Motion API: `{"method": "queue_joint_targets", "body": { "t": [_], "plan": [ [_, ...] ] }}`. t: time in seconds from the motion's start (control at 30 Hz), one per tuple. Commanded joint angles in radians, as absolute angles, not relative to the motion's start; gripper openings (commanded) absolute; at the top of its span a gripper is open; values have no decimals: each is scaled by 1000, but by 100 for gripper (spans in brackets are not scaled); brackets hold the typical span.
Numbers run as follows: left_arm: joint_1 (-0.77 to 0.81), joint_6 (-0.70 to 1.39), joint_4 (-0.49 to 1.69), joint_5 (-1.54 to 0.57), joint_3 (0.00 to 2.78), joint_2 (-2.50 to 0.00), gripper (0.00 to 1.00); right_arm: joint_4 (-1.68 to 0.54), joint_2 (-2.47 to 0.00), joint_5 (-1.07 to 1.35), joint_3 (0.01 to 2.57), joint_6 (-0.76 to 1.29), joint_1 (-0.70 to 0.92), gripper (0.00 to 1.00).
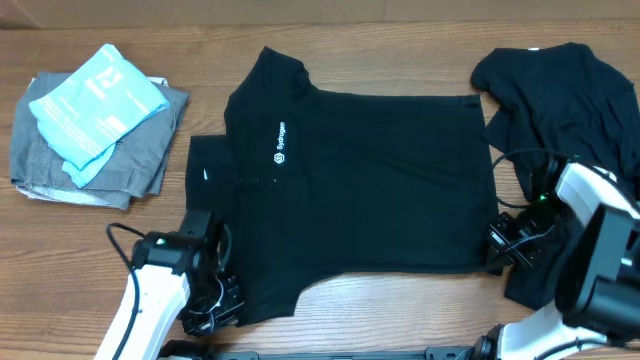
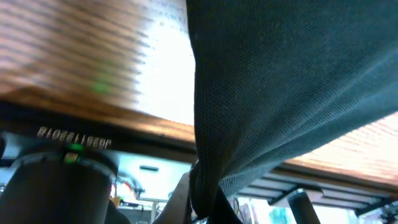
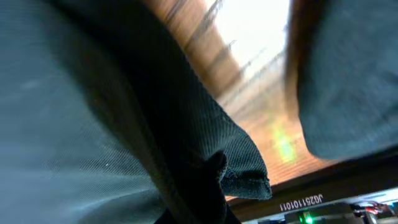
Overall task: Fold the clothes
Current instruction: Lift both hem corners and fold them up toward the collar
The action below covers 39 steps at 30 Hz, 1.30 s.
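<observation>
A black polo shirt [image 1: 370,175] with a small white chest logo lies spread flat across the middle of the table, collar to the left. My left gripper [image 1: 222,290] is shut on its near left sleeve corner; in the left wrist view the shirt's cloth [image 2: 280,93] hangs pinched between the fingers. My right gripper [image 1: 503,245] is shut on the shirt's near right hem corner, and the bunched hem [image 3: 245,171] shows in the right wrist view. A second black garment [image 1: 565,95] lies crumpled at the far right.
A folded grey garment [image 1: 130,160] with a light blue plastic packet [image 1: 95,105] on top sits at the far left. The table's front edge runs just behind both arms.
</observation>
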<state>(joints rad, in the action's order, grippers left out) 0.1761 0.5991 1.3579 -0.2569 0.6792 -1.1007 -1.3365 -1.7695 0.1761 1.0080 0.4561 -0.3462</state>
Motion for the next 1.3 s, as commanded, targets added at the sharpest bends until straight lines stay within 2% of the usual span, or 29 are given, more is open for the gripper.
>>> {"method": "queue_joint_targets", "body": {
  "t": [0.0, 0.4, 0.53, 0.9, 1.27],
  "plan": [
    [170, 591, 1389, -233, 729, -1080, 4, -1344, -1675, 180, 1030, 445, -347, 4],
    [170, 617, 1393, -164, 988, -1093, 4, -1396, -1613, 186, 1181, 393, -345, 4],
    [170, 624, 1333, -83, 1065, -1129, 4, -1322, -1613, 233, 1185, 393, -324, 4],
    [170, 604, 1126, -61, 1124, -1343, 4, -1036, -1614, 228, 1185, 398, -167, 4],
    [170, 562, 918, 11, 1125, -1454, 4, -890, -1638, 146, 1184, 446, -157, 4]
  ]
}}
